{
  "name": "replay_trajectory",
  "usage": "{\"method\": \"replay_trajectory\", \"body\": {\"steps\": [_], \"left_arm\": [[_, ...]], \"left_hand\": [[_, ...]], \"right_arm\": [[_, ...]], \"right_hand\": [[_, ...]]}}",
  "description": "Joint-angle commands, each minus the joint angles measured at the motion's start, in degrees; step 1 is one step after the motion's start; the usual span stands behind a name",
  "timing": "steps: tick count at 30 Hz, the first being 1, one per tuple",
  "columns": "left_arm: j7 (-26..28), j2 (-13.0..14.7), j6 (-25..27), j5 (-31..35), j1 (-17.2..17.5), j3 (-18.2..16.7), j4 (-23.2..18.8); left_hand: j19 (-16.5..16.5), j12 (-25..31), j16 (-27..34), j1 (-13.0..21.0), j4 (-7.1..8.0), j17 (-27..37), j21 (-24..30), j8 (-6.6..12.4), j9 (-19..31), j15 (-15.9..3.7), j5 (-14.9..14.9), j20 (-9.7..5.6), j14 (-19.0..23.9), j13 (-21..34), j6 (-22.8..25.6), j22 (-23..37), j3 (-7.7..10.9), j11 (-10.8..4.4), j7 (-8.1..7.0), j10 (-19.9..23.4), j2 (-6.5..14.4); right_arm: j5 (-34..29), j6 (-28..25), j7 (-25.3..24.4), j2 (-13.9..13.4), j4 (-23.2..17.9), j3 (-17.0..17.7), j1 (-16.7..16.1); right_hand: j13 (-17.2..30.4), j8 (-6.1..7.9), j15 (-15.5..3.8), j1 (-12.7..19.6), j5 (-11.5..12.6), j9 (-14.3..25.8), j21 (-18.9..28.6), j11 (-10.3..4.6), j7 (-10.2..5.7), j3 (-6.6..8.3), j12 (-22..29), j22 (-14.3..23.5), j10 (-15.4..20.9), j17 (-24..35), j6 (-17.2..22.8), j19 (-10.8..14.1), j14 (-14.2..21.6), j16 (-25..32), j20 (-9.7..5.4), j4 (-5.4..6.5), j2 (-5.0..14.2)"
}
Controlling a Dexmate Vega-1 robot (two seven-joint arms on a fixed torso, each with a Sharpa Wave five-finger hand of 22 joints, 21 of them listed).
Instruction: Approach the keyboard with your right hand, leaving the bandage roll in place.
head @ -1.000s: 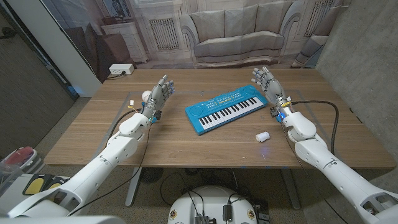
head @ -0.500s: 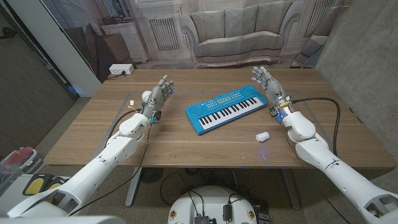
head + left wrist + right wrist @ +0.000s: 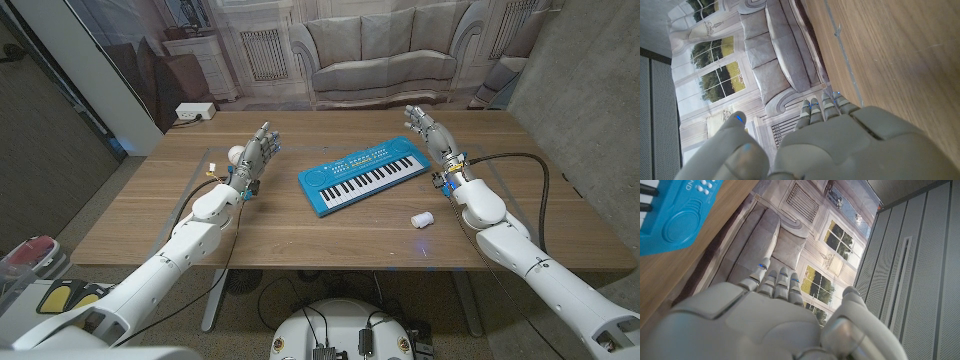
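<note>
Bandage roll (image 3: 423,218) lies right of centre on the bench (image 3: 300,230), nearest the camera. Beyond it the blue keyboard (image 3: 363,174) sits mid-frame. Right hand (image 3: 428,130), upper right, and left hand (image 3: 256,152), upper left, hold nothing, fingers apart.

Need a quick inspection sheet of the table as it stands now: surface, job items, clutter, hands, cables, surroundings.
Surface: wooden table, a thin pale line marked near its left side.
Job's things: blue keyboard lies angled at the table's middle; white bandage roll lies apart from it, nearer the robot, on the right.
Clutter: a small white object behind the left hand; cannot tell what it is.
Hands: right hand raised, fingers apart, holding nothing, beside the keyboard's far right end, not touching. Left hand raised, fingers apart, holding nothing.
Cables: black cable loops over the table by the right arm.
Surroundings: printed backdrop of a sofa; white power strip on the table's back left corner.
</note>
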Motion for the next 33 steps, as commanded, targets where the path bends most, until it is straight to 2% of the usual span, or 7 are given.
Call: {"method": "replay_trajectory", "body": {"steps": [1, 6, 9, 14, 21, 33], "left_arm": [[0.4, -0.3, -2.4, 0.3, 1.5, -0.3, -0.5], [1.8, 0.1, -1.9, 0.9, 2.1, -0.4, -1.6], [4.4, 0.6, -0.6, 2.4, 2.6, -0.3, -3.1], [1.2, -0.3, -1.7, 0.1, 2.1, -0.5, -1.4], [2.6, 0.4, -1.2, 0.9, 2.6, -0.6, -2.7], [3.7, 1.1, -1.2, 1.6, 3.3, -1.0, -4.2]], "left_hand": [[0.2, 0.0, -0.1, 0.5, -0.06, 0.2, 0.1, -0.09, 0.3, 0.08, 0.1, 0.26, 0.3, 0.3, 0.6, 0.1, -0.18, 0.15, -0.18, 0.5, 0.3], [0.2, 0.0, -0.1, 0.5, -0.08, 0.2, 0.0, -0.11, 0.3, 0.11, 0.1, 0.25, 0.4, 0.3, 0.7, 0.1, -0.23, 0.15, -0.20, 0.5, 0.3], [0.2, 0.0, -0.1, 0.6, -0.08, 0.2, 0.1, -0.13, 0.3, 0.08, 0.1, 0.21, 0.4, 0.3, 0.7, 0.1, -0.25, 0.16, -0.21, 0.5, 0.3], [0.2, -0.1, -0.2, 0.6, -0.10, 0.2, 0.0, -0.16, 0.3, 0.07, 0.1, 0.22, 0.3, 0.3, 0.7, 0.1, -0.29, 0.24, -0.23, 0.5, 0.4], [0.3, -0.1, -0.2, 0.7, -0.12, 0.2, 0.0, -0.16, 0.3, 0.07, 0.1, 0.20, 0.3, 0.3, 0.8, 0.1, -0.35, 0.17, -0.26, 0.5, 0.4], [0.8, 0.1, 0.1, 0.9, -0.18, 0.2, 0.2, 0.09, 0.3, -0.14, 0.1, 0.00, 1.3, 0.3, 1.8, 0.1, -0.55, 0.47, -0.03, 1.6, 0.6]], "right_arm": [[-3.4, -0.7, -1.7, -0.6, -1.1, -0.4, 0.1], [-6.5, -1.9, -4.6, -0.6, -2.3, -0.3, -0.2], [-7.9, -2.8, -6.2, -0.6, -2.9, -0.3, -0.4], [-8.1, -3.0, -5.9, -0.7, -2.6, -0.6, 0.0], [-9.0, -2.6, -6.2, -0.7, -2.2, -1.0, 0.4], [-12.2, -3.6, -9.0, -1.2, -3.9, -0.7, -0.5]], "right_hand": [[0.3, 0.19, -0.05, 0.6, 0.0, 0.2, -0.2, 0.09, -0.02, 0.20, -0.2, 0.2, 0.4, 0.1, 0.5, 0.5, 0.6, -0.2, -1.71, -0.37, -0.07], [0.3, 0.20, -0.02, 0.6, 0.0, 0.2, -0.3, 0.09, -0.05, 0.19, -0.3, 0.2, 0.4, 0.1, 0.6, 0.5, 0.6, -0.2, -1.71, -0.44, -0.07], [0.3, 0.31, -0.04, 0.7, 0.0, 0.2, -0.5, 0.15, -0.14, 0.17, -0.3, 0.2, 0.5, 0.1, 0.9, 0.3, 0.6, -0.3, -1.74, -0.49, -0.07], [0.3, 0.41, -0.08, 0.7, 0.0, 0.2, -0.6, -0.03, -0.12, 0.14, -0.2, 0.2, 0.8, 0.1, 1.3, 0.4, 0.8, -0.2, -1.80, -0.54, -0.06], [0.3, 0.50, -0.28, 0.8, 0.0, 0.2, -1.2, -0.20, -0.79, 0.09, -0.2, 0.2, 1.0, 0.1, 1.7, -0.2, 0.9, -0.3, -1.81, -0.64, -0.05], [0.3, 0.45, -0.41, 0.9, 0.1, 0.2, -1.6, -0.30, -0.91, 0.04, -0.3, 0.2, 1.2, 0.1, 1.9, -0.2, 0.8, -0.4, -1.84, -0.76, -0.04]]}}
